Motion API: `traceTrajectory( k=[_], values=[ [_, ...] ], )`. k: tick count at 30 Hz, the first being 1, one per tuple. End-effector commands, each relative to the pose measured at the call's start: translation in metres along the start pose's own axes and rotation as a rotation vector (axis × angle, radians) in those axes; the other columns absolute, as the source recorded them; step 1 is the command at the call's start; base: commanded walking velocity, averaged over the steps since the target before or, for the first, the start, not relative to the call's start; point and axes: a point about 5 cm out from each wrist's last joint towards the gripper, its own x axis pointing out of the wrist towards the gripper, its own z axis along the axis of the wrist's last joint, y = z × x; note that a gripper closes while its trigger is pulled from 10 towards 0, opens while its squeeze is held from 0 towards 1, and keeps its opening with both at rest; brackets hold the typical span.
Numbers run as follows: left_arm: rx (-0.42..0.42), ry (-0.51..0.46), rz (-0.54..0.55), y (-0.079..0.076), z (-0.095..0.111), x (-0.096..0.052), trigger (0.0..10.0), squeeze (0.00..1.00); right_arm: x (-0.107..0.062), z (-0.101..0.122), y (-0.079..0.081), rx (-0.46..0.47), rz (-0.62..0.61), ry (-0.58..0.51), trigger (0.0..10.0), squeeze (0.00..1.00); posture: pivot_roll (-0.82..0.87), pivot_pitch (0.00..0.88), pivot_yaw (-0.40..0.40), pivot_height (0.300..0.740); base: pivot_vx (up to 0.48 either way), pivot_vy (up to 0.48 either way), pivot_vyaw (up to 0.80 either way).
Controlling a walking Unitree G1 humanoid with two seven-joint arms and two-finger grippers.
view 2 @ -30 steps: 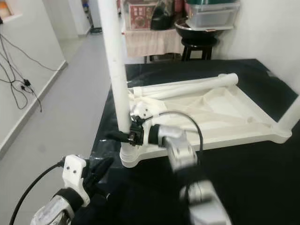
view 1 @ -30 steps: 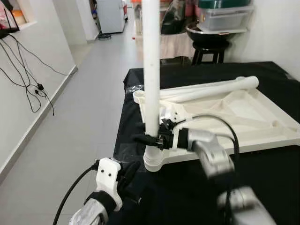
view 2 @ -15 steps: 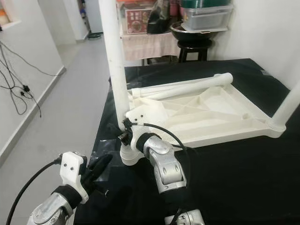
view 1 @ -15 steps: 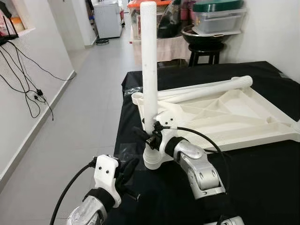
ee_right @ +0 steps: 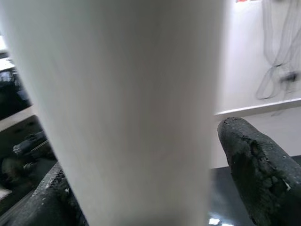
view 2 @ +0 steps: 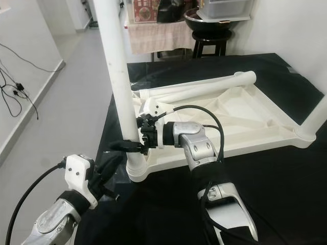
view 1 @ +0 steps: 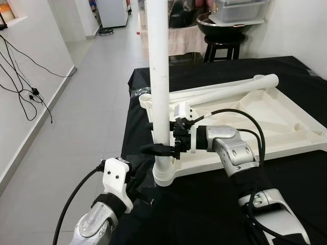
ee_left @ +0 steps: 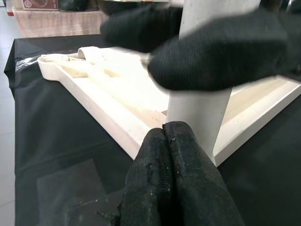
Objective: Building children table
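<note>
The white table top [view 1: 291, 145] lies upside down on a black-covered table. One white leg [view 1: 159, 76] stands upright in its near left corner socket [view 1: 164, 176]. My right gripper [view 1: 153, 138] is open around this leg just above the socket, one finger on each side [ee_right: 254, 160]. Down at the black table's front left, close to the socket, my left gripper [view 1: 140, 186] is shut and holds nothing; its fingertips [ee_left: 164, 136] press together. Two loose legs [view 1: 225, 92] lie along the top's far edge. Another leg [view 2: 314, 120] stands at the right corner.
The black cloth's left edge [view 1: 127, 132] drops to a grey tiled floor [view 1: 87, 102]. Cables [view 1: 25, 76] hang on the left wall. A black stool with a dark bowl [view 1: 225, 48] stands behind the table, with storage boxes above it.
The head view has shifted. My right arm, half a second ago lower and twisted under the leg, now reaches across level and has its open fingers around the leg. The left gripper stays put.
</note>
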Motion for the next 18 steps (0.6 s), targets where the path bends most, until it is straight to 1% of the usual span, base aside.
traceTrajectory(
  k=[1, 3, 4, 5, 10, 11, 13, 14, 15, 16, 17, 18],
  values=[
    [0.016, 0.036, 0.016, 0.002, -0.007, -0.001, 10.0, 0.0, 0.006, 0.001, -0.002, 0.005, 0.055, 0.016, 10.0, 0.0, -0.03, 0.024, 0.032, 0.74, 0.0, 0.0, 0.0],
    [0.019, 0.04, 0.017, 0.002, -0.008, -0.001, 10.0, 0.0, 0.007, 0.0, -0.004, 0.019, 0.065, 0.03, 10.0, 0.0, -0.03, 0.024, 0.032, 0.74, 0.0, 0.0, 0.0],
    [0.018, 0.044, 0.017, 0.002, -0.009, -0.001, 10.0, 0.0, 0.008, -0.001, -0.006, 0.029, 0.052, 0.032, 0.0, 0.0, -0.03, 0.023, 0.03, 0.74, 0.0, 0.0, 0.0],
    [0.017, 0.046, 0.017, 0.002, -0.009, -0.001, 10.0, 0.0, 0.009, -0.002, -0.007, 0.049, 0.047, 0.017, 0.0, 0.0, -0.03, 0.025, 0.029, 0.74, 0.0, 0.0, 0.0],
    [0.014, 0.049, 0.014, 0.001, -0.009, 0.0, 10.0, 0.0, 0.006, -0.008, -0.009, 0.065, 0.035, -0.002, 0.0, 0.0, -0.03, 0.032, 0.032, 0.74, 0.0, 0.0, 0.0],
    [0.014, 0.051, 0.011, 0.0, -0.009, 0.0, 10.0, 0.0, 0.0, -0.014, -0.01, 0.059, -0.028, -0.004, 0.0, 0.0, -0.03, 0.034, 0.031, 0.74, 0.0, 0.0, 0.0],
    [0.014, 0.051, 0.011, 0.0, -0.009, 0.0, 10.0, 0.0, -0.001, -0.016, -0.011, 0.058, -0.041, -0.005, 0.0, 0.0, -0.03, 0.034, 0.031, 0.74, 0.0, 0.0, 0.0],
    [0.013, 0.051, 0.01, 0.0, -0.009, -0.001, 10.0, 0.0, -0.004, -0.02, -0.011, 0.059, -0.103, 0.007, 0.0, 0.0, -0.03, 0.045, 0.024, 0.74, 0.0, 0.0, 0.0],
    [0.013, 0.051, 0.01, 0.0, -0.009, -0.001, 10.0, 0.0, -0.004, -0.02, -0.011, 0.059, -0.103, 0.007, 0.0, 0.0, -0.03, 0.045, 0.024, 0.74, 0.0, 0.0, 0.0],
    [0.012, 0.051, 0.01, 0.0, -0.009, -0.001, 10.0, 0.0, -0.005, -0.026, -0.01, 0.067, -0.162, 0.021, 0.0, 0.0, -0.03, 0.052, 0.017, 0.74, 0.0, 0.0, 0.0],
    [0.011, 0.05, 0.011, 0.0, -0.008, -0.002, 10.0, 0.0, -0.002, -0.035, -0.004, 0.082, -0.28, 0.038, 0.0, 0.0, -0.03, 0.059, 0.013, 0.74, 0.0, 0.0, 0.0],
    [0.011, 0.049, 0.013, 0.0, -0.008, -0.002, 10.0, 0.0, 0.002, -0.042, -0.002, 0.098, -0.478, 0.043, 0.0, 0.0, -0.03, 0.061, 0.012, 0.74, 0.0, 0.0, 0.0]
  ],
)
